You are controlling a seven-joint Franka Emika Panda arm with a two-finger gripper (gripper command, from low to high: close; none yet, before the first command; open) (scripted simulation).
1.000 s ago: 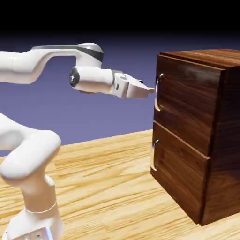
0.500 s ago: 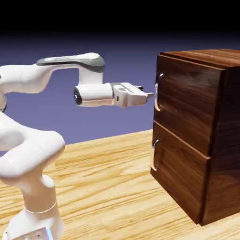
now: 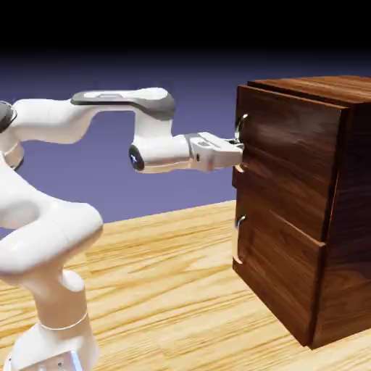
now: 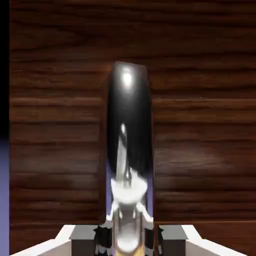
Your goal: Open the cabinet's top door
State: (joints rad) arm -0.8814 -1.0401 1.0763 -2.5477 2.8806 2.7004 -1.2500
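Gripping the handle (image 3: 243, 124) of the top door (image 3: 291, 148), a white robot arm (image 3: 54, 232) reaches to the cabinet (image 3: 351, 239) from the exterior view's left. The cabinet is dark brown wood and stands on a pale wooden tabletop (image 3: 159, 297). Its top door is directly above the lower door (image 3: 279, 264), with the curved silver handle along the edge nearest the arm. That edge juts slightly past the cabinet's lower front, so the door looks just barely ajar. The hand (image 3: 240, 150) is closed on the handle's bar, one fingertip on either side in the hand view; nothing else is in its grip.

The likeliest trouble is slipping: the bar is smooth and thin, and a straight or hurried pull away from the cabinet could let it slide out between the fingertips. The door presumably swings from the cabinet's far front edge, so if the hand doesn't turn along that arc, it could twist on the bar, bind the door or lose the grip, leaving it only partly open.
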